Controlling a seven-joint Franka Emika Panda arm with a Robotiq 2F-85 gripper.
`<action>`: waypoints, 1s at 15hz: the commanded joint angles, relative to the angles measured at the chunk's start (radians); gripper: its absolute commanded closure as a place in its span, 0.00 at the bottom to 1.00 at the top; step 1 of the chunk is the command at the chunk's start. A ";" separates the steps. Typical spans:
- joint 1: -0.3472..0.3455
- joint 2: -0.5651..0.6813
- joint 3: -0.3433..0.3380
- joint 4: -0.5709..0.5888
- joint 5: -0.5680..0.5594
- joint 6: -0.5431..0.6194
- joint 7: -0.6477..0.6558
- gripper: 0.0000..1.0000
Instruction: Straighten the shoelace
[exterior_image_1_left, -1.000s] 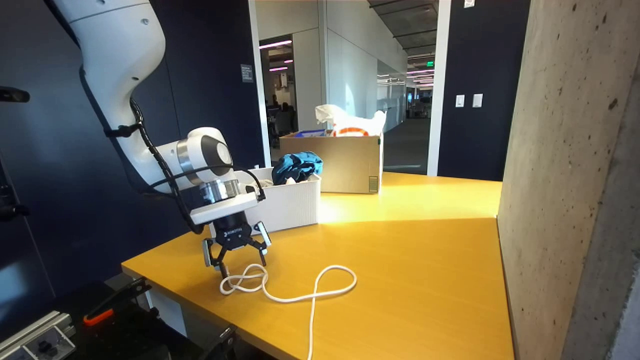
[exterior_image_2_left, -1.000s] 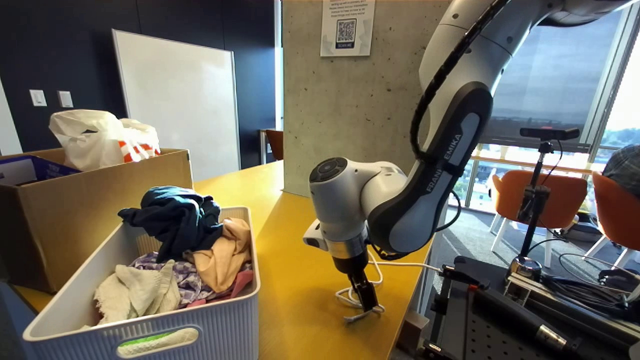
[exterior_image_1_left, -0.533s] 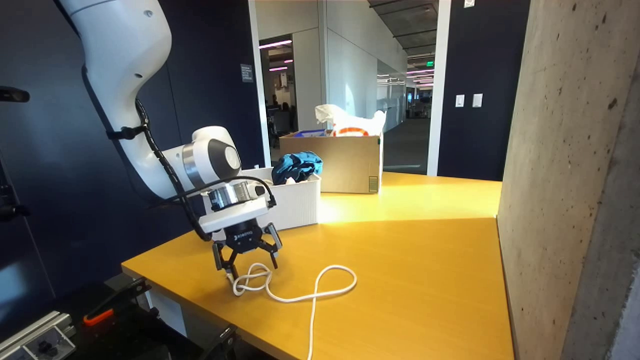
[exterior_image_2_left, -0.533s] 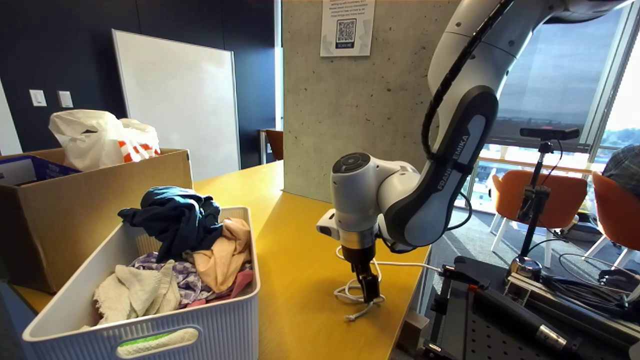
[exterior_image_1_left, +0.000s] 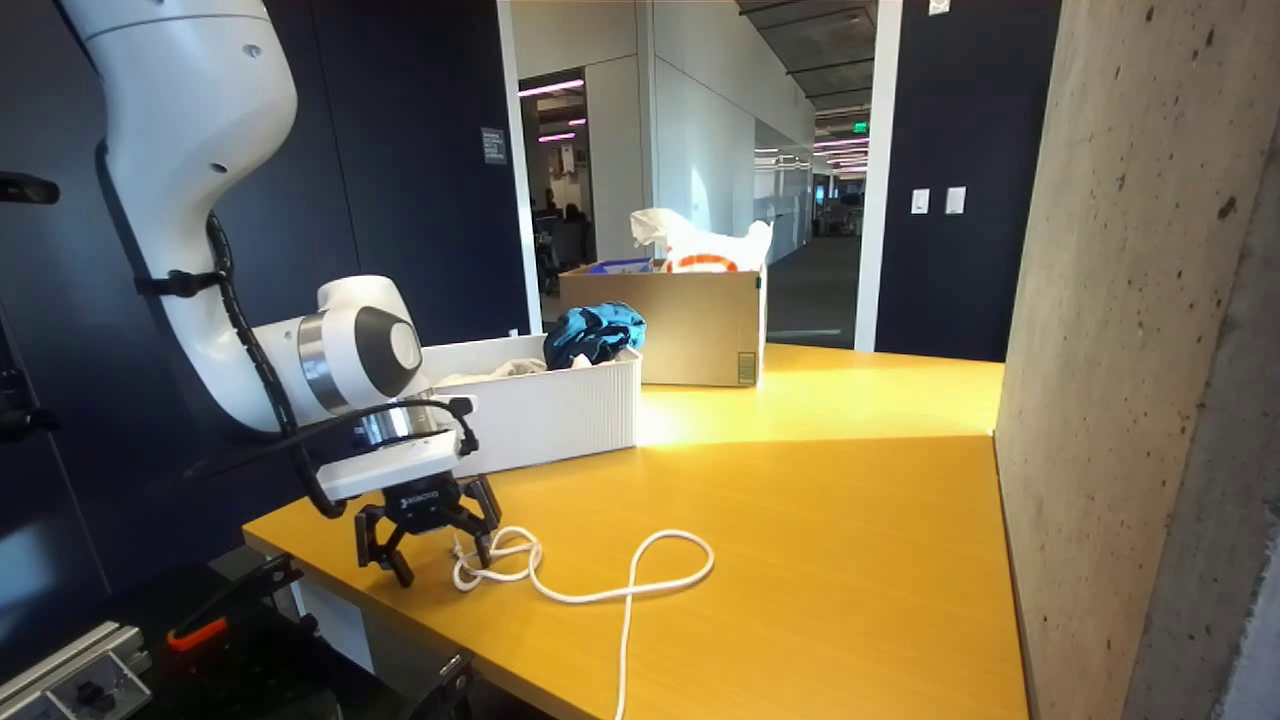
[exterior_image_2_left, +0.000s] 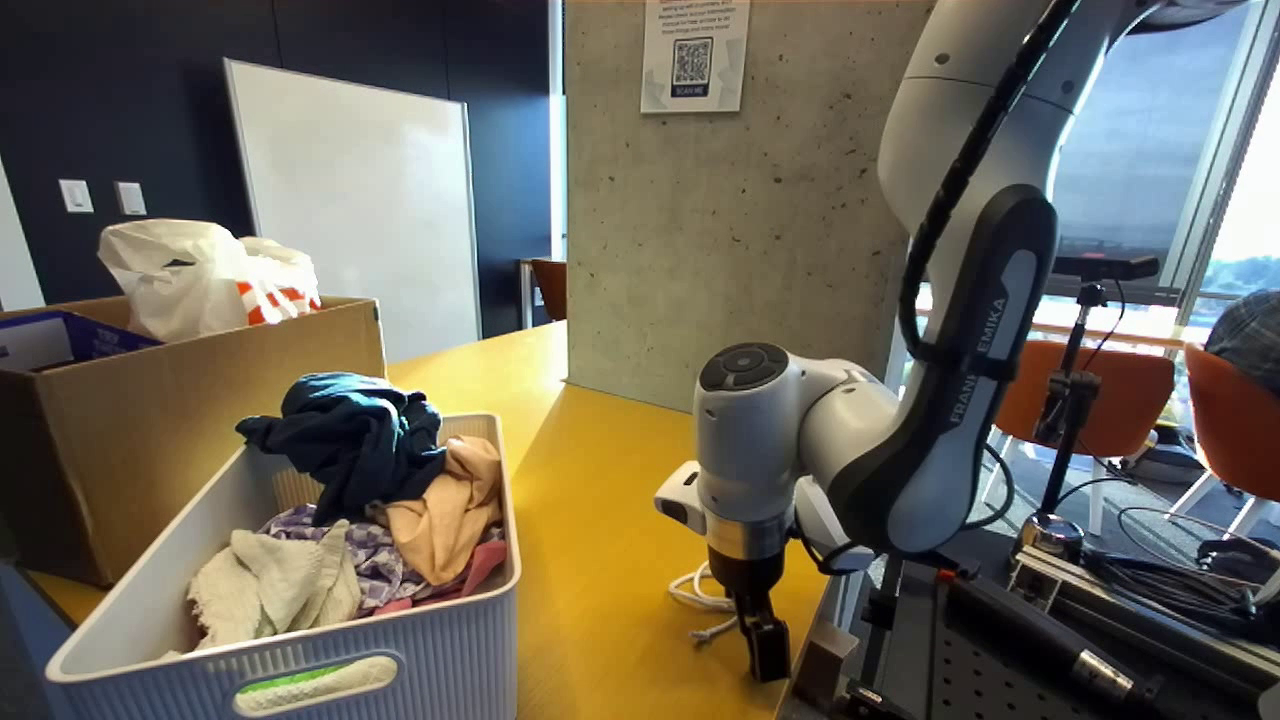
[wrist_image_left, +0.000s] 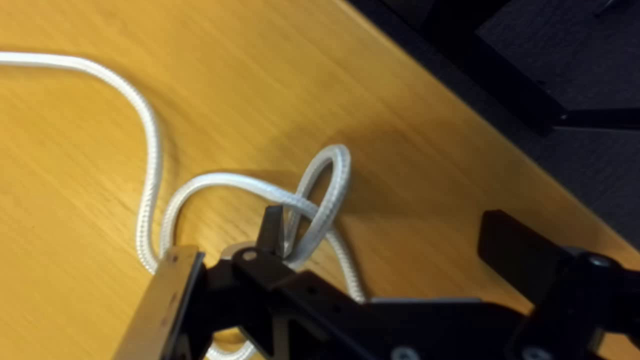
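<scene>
The white shoelace (exterior_image_1_left: 625, 645) lies on the yellow table with one wide loop that crosses itself and a tangle of small curls at its far end. The tangle also shows in the other-angle exterior view (exterior_image_2_left: 700, 600), partly hidden by the arm, and in the wrist view the lace (wrist_image_left: 151, 145) bends and crosses over itself. My gripper (exterior_image_1_left: 445, 572) is open, low over the table at the tangle. In the wrist view, one finger of the gripper (wrist_image_left: 382, 220) is beside a small raised loop, which lies just inside the jaws. The other finger is over bare wood.
A white bin (exterior_image_1_left: 550, 420) with cloths stands behind the gripper. A cardboard box (exterior_image_1_left: 665, 335) with white bags stands farther back. A concrete pillar (exterior_image_1_left: 1130, 350) borders one side. The table's edge (wrist_image_left: 450, 95) is close to the gripper. A clamp (exterior_image_1_left: 245, 590) is at that edge.
My gripper first moved slightly right in an exterior view, then left toward the table's edge, staying open. The tangled curls shifted slightly; the wide loop did not move.
</scene>
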 joint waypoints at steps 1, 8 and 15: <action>0.092 -0.081 -0.088 -0.150 -0.054 0.103 0.157 0.00; 0.132 -0.071 -0.206 -0.185 -0.075 0.218 0.219 0.02; 0.231 -0.071 -0.319 -0.200 -0.084 0.275 0.252 0.63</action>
